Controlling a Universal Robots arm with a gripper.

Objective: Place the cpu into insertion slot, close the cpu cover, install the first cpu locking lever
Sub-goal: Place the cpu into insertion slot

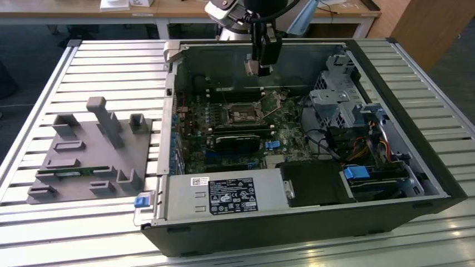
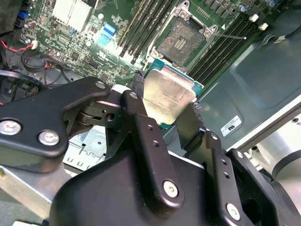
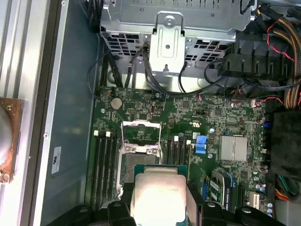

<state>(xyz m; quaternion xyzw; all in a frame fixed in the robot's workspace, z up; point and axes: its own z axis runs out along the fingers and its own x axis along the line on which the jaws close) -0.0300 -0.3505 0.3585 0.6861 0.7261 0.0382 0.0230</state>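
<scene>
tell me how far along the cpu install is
Nothing is seated yet. The gripper is shut on the cpu, held above the board near the insertion slot, whose contacts lie bare. The cpu cover looks swung open. Left: seating the chip, closing the cover and latching it.

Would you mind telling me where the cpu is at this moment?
In both wrist views the cpu is clamped in the gripper, held above the green board, just short of the open insertion slot.
</scene>
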